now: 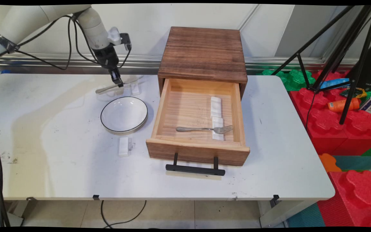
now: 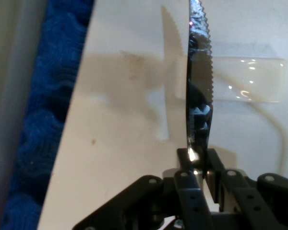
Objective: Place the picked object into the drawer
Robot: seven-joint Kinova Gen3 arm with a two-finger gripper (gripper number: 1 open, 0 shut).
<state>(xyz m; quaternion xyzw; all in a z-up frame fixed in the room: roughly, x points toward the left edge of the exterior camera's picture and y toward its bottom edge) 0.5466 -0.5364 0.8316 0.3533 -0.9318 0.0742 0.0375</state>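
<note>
Knife point(image 2: 199, 86) pinched in tool point(image 1: 118, 80) at far left of table point(image 1: 60, 154), serrated blade running straight out from the fingers. White bowl point(image 1: 124, 114) just nearside; open wooden drawer point(image 1: 198, 122) to the right holds a fork point(image 1: 204, 129).

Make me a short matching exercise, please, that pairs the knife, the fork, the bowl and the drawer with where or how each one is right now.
Things:
1. knife
2. fork
3. bowl
4. drawer

Places or states:
A. pulled open, black handle toward the table's near edge
B. on the table, left of the wooden box
C. gripped in the hand, serrated blade sticking out
D. lying inside the drawer, tines on a white block

Pairs: 1-C, 2-D, 3-B, 4-A
</note>
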